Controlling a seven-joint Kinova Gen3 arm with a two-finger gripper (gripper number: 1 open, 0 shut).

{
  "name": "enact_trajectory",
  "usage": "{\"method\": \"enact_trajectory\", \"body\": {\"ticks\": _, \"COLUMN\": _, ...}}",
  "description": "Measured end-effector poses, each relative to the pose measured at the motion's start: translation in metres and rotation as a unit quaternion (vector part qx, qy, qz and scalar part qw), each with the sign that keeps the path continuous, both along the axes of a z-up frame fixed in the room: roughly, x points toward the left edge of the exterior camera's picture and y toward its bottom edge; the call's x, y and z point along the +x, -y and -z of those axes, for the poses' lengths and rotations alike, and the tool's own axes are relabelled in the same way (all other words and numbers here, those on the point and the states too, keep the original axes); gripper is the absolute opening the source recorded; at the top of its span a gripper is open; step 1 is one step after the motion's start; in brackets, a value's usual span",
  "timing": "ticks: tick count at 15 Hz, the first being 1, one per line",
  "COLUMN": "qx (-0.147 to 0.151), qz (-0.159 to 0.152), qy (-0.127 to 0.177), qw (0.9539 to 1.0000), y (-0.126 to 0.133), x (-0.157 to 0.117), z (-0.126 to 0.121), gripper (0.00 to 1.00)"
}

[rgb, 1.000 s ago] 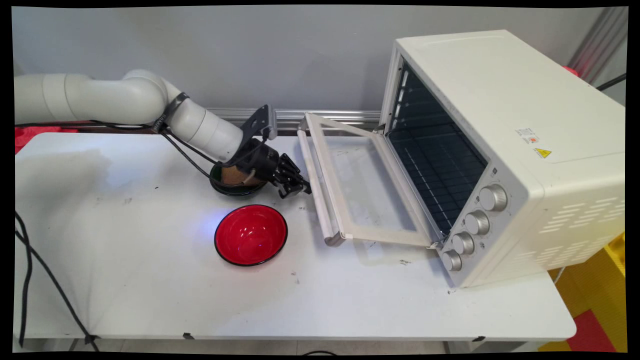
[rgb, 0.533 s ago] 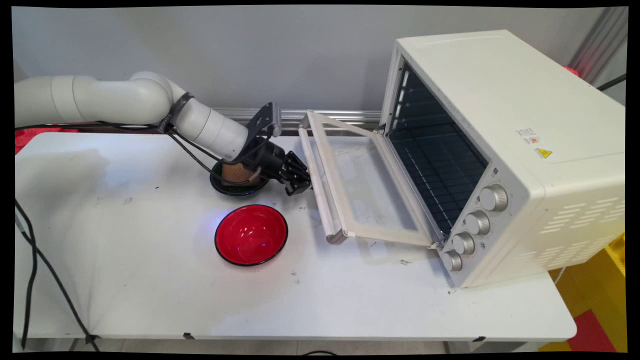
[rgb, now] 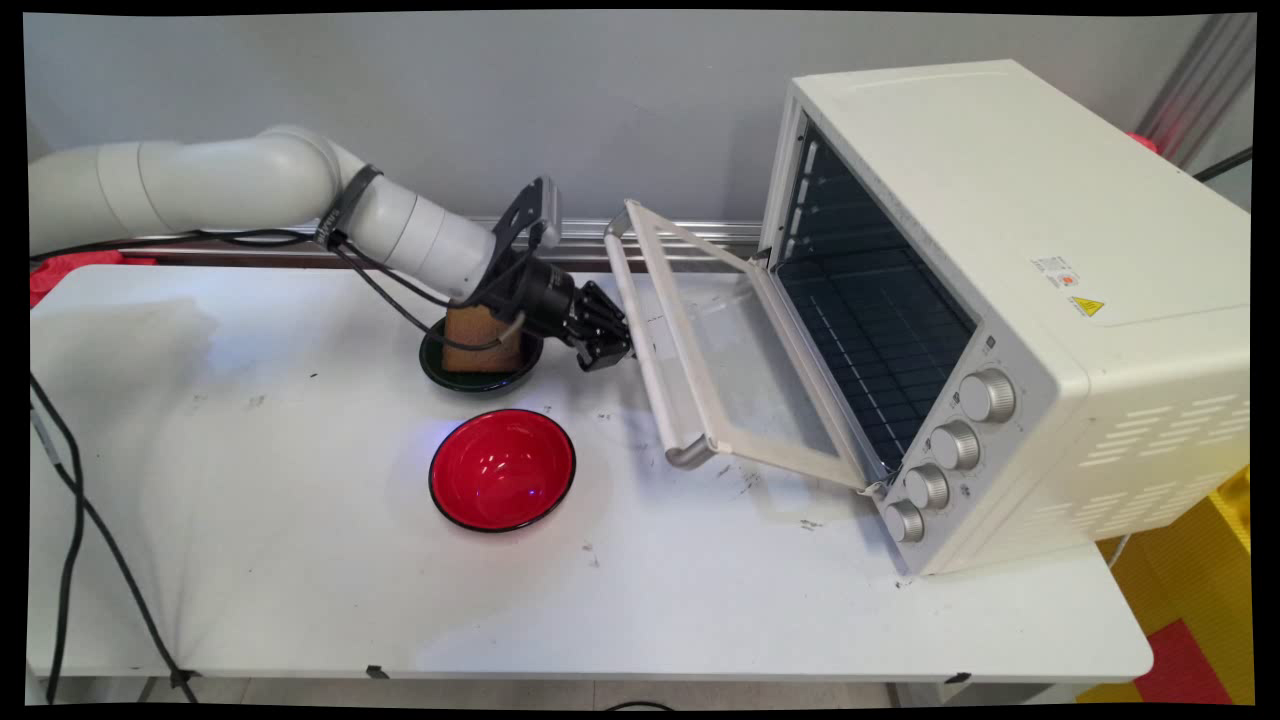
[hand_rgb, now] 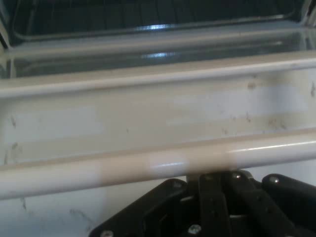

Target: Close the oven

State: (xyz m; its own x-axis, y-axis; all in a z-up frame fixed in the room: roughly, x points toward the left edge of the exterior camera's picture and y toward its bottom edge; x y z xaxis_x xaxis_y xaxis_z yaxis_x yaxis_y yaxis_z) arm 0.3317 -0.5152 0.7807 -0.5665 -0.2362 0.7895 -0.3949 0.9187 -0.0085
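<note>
A cream toaster oven (rgb: 1010,250) stands at the right with its door (rgb: 745,375) partly raised, slanting up off the table. My gripper (rgb: 608,355) is shut and presses against the door's bar handle (rgb: 648,340) from the left, low down. In the hand view the handle (hand_rgb: 148,168) crosses just above the gripper (hand_rgb: 217,178), hiding the fingertips; beyond it lie the door glass (hand_rgb: 148,113) and the dark oven rack (hand_rgb: 148,15). Behind my wrist a dark green bowl (rgb: 480,378) holds a brown block of bread (rgb: 478,340).
A red bowl (rgb: 502,468) with nothing in it sits on the white table (rgb: 300,560), in front of the green one. Black cables (rgb: 70,520) hang at the left edge. The oven's knobs (rgb: 955,445) face the front left.
The gripper has moved up and to the right against the handle, and the oven door has swung up a little. The bread block is now less covered.
</note>
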Motion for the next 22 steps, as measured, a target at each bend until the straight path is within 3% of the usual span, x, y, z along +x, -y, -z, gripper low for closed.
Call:
{"method": "enact_trajectory", "body": {"ticks": 10, "qx": -0.029, "qz": 0.005, "qy": -0.037, "qw": 0.9989, "y": 0.027, "x": -0.024, "z": -0.047, "gripper": 0.0}}
{"method": "enact_trajectory", "body": {"ticks": 22, "qx": -0.028, "qz": -0.006, "qy": -0.047, "qw": 0.9985, "y": 0.045, "x": -0.052, "z": -0.068, "gripper": 0.0}}
